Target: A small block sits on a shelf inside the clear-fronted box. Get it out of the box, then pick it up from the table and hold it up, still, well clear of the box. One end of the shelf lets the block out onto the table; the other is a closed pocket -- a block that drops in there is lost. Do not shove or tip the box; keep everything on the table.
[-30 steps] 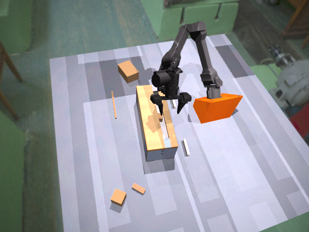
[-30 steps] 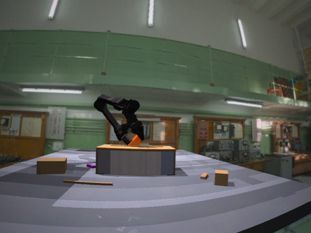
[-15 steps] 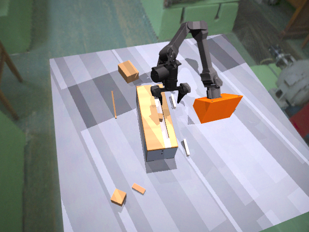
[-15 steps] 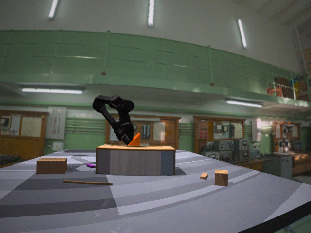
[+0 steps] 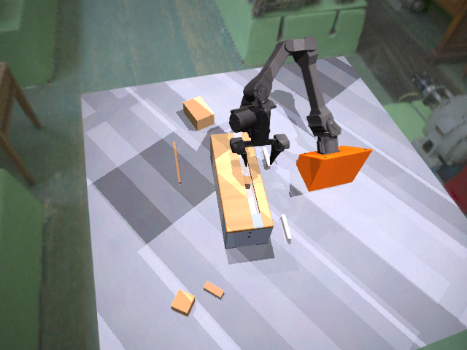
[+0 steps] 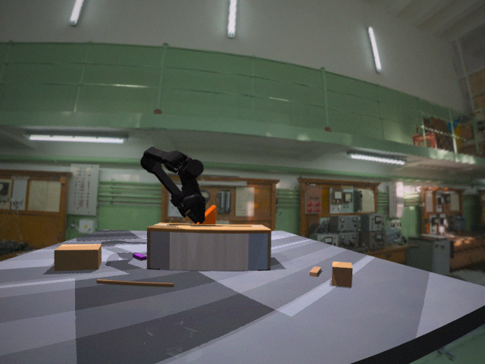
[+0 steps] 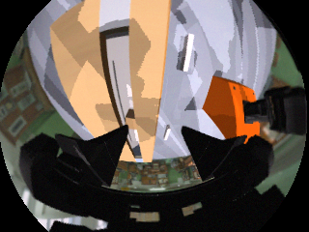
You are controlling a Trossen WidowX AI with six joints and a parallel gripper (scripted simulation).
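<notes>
The box [image 5: 230,203] [image 6: 207,250] [image 7: 79,92] stands upright on the table, its wooden top cut by a long slot. A small purple block [image 6: 139,256] lies on the table just beyond the box's left end in the exterior view. The arm hides that spot in the top view. A brown piece [image 5: 246,182] [image 7: 130,114] shows in the slot; what it is I cannot tell. My gripper [image 5: 258,165] [image 7: 156,128] is open and empty, pointing down above the box top. One finger is over the slot side, the other beyond the long edge. The shelf is hidden.
An orange mount [image 5: 331,171] [image 7: 222,103] holds the arm's base beside the box. Two white bars [image 5: 286,227] [image 5: 266,157] lie along that side. A large wooden block [image 5: 198,113] [image 6: 77,257], a thin stick [image 5: 176,162] [image 6: 135,283] and two smaller wooden pieces [image 5: 183,302] [image 5: 213,289] lie around.
</notes>
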